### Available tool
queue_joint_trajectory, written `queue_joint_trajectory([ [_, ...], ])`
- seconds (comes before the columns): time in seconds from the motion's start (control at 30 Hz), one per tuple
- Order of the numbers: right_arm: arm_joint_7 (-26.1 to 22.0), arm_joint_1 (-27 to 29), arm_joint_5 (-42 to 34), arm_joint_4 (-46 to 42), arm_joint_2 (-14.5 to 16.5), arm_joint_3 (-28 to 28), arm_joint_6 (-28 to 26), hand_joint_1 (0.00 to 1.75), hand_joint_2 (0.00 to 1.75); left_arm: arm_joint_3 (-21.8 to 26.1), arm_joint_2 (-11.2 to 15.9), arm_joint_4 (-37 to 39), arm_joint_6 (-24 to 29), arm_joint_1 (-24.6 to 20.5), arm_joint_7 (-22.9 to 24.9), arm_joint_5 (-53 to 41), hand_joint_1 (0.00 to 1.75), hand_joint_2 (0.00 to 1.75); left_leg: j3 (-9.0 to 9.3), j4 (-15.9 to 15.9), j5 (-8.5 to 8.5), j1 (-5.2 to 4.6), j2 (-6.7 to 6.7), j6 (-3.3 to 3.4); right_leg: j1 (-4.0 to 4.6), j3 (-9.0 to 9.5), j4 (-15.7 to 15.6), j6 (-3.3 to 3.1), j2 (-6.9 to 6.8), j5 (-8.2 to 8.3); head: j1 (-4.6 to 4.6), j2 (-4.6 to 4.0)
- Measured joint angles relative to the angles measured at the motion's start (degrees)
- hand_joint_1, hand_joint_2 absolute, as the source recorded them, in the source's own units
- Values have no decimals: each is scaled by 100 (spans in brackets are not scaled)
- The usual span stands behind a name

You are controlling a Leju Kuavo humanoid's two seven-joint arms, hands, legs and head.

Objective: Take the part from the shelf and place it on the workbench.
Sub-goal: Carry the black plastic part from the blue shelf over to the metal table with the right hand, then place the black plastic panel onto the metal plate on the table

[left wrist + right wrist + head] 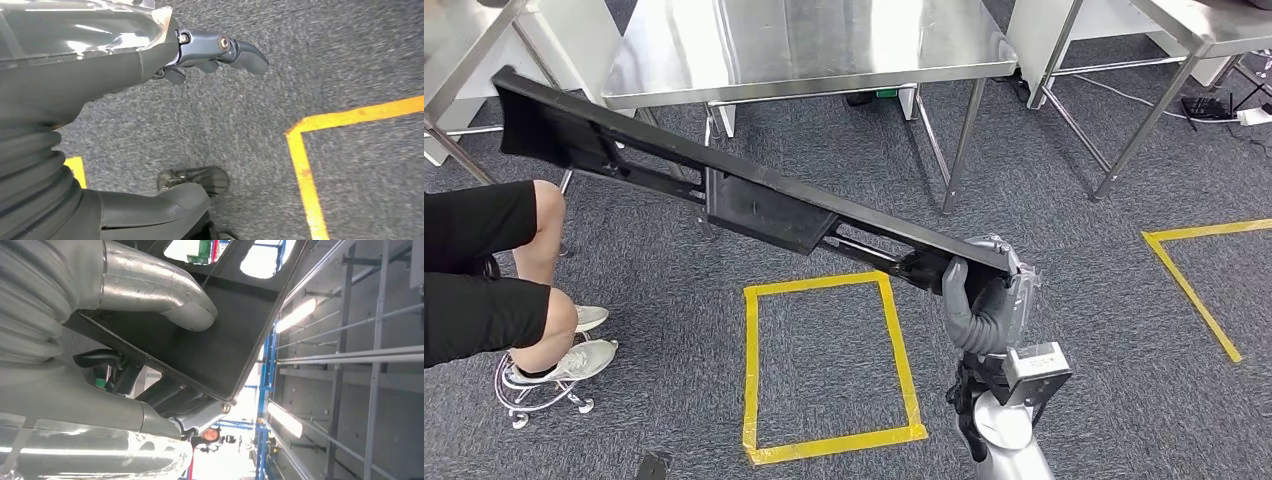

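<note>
Your right hand held the near end of the part, which ran up-left over the taped floor square toward the workbench behind. A seated person was left.

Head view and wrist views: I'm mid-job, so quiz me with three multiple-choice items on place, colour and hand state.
1. Where is the long black part?
A. Lying on the steel table
B. Held up over the carpet in front of the steel table
C. Lying on the carpet

2. What colour is the tape square on the carpet?
A. Yellow
B. Red
C. White

3. What is the left hand doing?
A. Holding the part
B. Holding nothing
C. Pressing on the table

Key: 1 B, the right hand grips one end and the part slants above the floor, short of the steel table. 2 A, the tape is plainly yellow. 3 B, the left wrist view shows bare fingers over carpet.
</note>
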Motion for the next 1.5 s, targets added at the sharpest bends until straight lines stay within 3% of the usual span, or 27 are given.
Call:
queue_joint_trajectory([
  [0.1,8,29,24,-43,7,-11,0,175,175,65,-17,-23,-29,7,0,-68,0,175,-588,1091,-435,-7,68,-2,52,52,-1,-98,-18,-50,0,0],
  [0.13,10,46,26,-49,7,-13,1,175,175,86,-23,-23,-37,16,1,-82,0,175,-790,1409,-506,-11,70,11,78,70,-1,-124,-22,-68,0,0],
  [0.17,13,62,28,-54,7,-14,1,175,175,104,-29,-24,-40,28,1,-89,0,175,-891,1512,-460,-18,71,36,101,92,-1,-147,-22,-86,0,0],
  [0.2,18,77,35,-63,7,-15,2,175,175,122,-34,-29,-42,36,2,-96,0,175,-879,1385,-303,-33,71,76,124,123,-2,-165,-21,-106,0,0],
  [0.27,28,95,50,-92,9,-17,7,175,175,166,-42,-56,-44,42,2,-119,0,175,-585,648,141,-93,80,206,146,194,-8,-182,-19,-157,2,0],
  [0.33,35,99,59,-122,16,-21,11,175,175,209,-49,-92,-44,39,2,-138,0,175,-301,64,339,-170,113,307,175,228,-18,-147,-23,-204,4,0],
  [0.4,41,114,61,-138,25,-27,15,175,175,239,-66,-114,-43,46,3,-142,0,175,-230,-58,304,-231,121,329,171,235,-41,-82,-35,-227,2,0],
  [0.5,56,140,80,-189,37,-34,25,175,175,268,-97,-157,-39,74,2,-143,0,175,-98,-212,314,-203,93,338,159,194,87,-11,-46,-321,5,-1],
  [0.57,73,151,86,-216,37,-35,36,175,175,297,-125,-189,-38,80,4,-154,0,175,-2,-275,294,-185,83,358,154,-107,670,-14,-39,-527,12,-1],
  [0.63,97,186,88,-223,30,-35,41,175,175,337,-156,-206,-43,91,13,-185,0,175,41,-277,247,-183,64,368,148,-570,1388,3,-35,-711,11,0],
  [0.67,107,208,90,-224,25,-36,42,175,175,353,-171,-209,-46,103,15,-199,0,175,65,-275,220,-181,52,363,142,-713,1535,39,-35,-694,11,1],
  [0.7,111,224,92,-225,20,-37,42,175,175,367,-183,-211,-48,115,17,-209,0,175,99,-273,192,-177,37,350,135,-743,1457,91,-36,-580,11,1],
  [0.77,112,234,93,-232,16,-37,42,175,175,389,-204,-213,-53,127,18,-221,0,175,192,-267,117,-167,9,307,107,-475,690,207,-38,-142,13,-1],
  [0.8,113,233,93,-237,15,-36,43,175,175,399,-211,-215,-55,127,18,-228,0,175,229,-257,71,-178,-4,273,105,-300,304,226,-36,33,14,-1],
  [0.87,115,238,96,-251,14,-38,47,175,175,420,-225,-229,-58,129,18,-248,0,175,267,-249,3,-198,-16,212,116,-112,-77,153,-30,166,11,0],
  [0.93,116,245,106,-268,14,-45,52,175,175,445,-234,-251,-68,132,18,-267,0,175,288,-264,-30,-192,-19,165,135,-88,-82,34,-23,138,8,0],
  [1.0,117,249,115,-286,20,-54,58,175,175,475,-241,-275,-78,135,17,-287,0,175,254,-169,-111,-172,-6,108,101,-43,-94,-50,-20,108,6,1],
  [1.07,117,249,114,-302,26,-64,63,175,175,496,-245,-297,-82,139,15,-308,0,175,-29,354,-336,-153,27,54,70,23,-103,-127,-23,62,2,1],
  [1.13,116,253,113,-305,26,-71,67,175,175,509,-247,-305,-85,153,15,-316,0,175,-516,1124,-555,-142,58,30,85,70,-103,-180,-27,15,2,1],
  [1.17,116,258,113,-305,27,-73,67,175,175,515,-247,-305,-85,166,16,-317,0,175,-702,1344,-542,-141,66,32,92,97,-102,-190,-22,-12,1,1],
  [1.2,116,263,113,-305,27,-74,67,175,175,522,-247,-306,-85,178,17,-320,0,175,-786,1349,-413,-141,69,43,96,134,-102,-191,-15,-42,1,1],
  [1.27,117,269,114,-305,28,-76,67,175,175,540,-248,-310,-85,189,17,-323,0,175,-621,738,92,-144,73,95,97,239,-104,-166,1,-120,1,1],
  [1.33,117,267,115,-306,33,-78,68,175,175,569,-253,-325,-84,180,17,-324,0,175,-334,91,354,-174,80,155,113,313,-117,-111,4,-198,2,1],
  [1.43,116,270,117,-309,46,-80,84,175,175,626,-278,-355,-79,174,17,-329,0,175,-176,-154,281,-230,73,261,139,365,-131,8,-7,-219,1,0],
  [1.5,116,278,123,-310,49,-83,97,175,175,658,-290,-361,-75,183,18,-330,0,175,-87,-202,270,-215,62,335,143,370,-25,63,-16,-248,5,0],
])
